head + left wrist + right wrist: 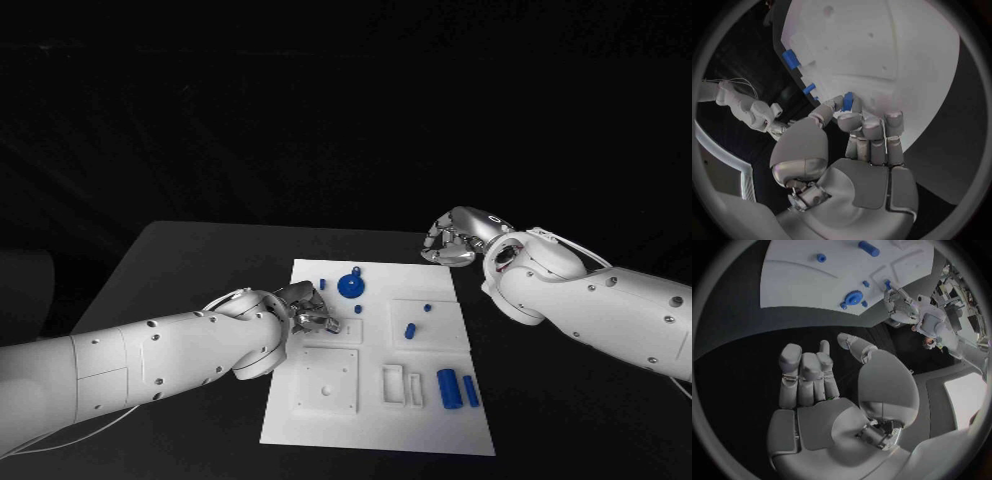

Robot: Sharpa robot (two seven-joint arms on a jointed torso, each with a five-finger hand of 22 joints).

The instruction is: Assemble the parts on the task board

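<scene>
The left hand (300,305) hovers over the left side of the white task board (325,425), pinching a small blue part (847,101) in its fingertips, probably to seat it. The right hand (451,240) hovers off the board's far-right corner, fingers curled on nothing, likely keeping clear.

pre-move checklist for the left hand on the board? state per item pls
1. Left hand over the task board, at its left edge: ok.
2. Small blue part between left fingertips: touching it, firm hold cannot tell.
3. Right hand off the board, past its far right corner, holding nothing: ok.
4. Blue disc part lying on the board beyond the left hand, apart from it: ok.
5. Two blue cylinders lying at the board's right side, untouched: ok.
6. Target slot for the pinched part: cannot tell.
</scene>
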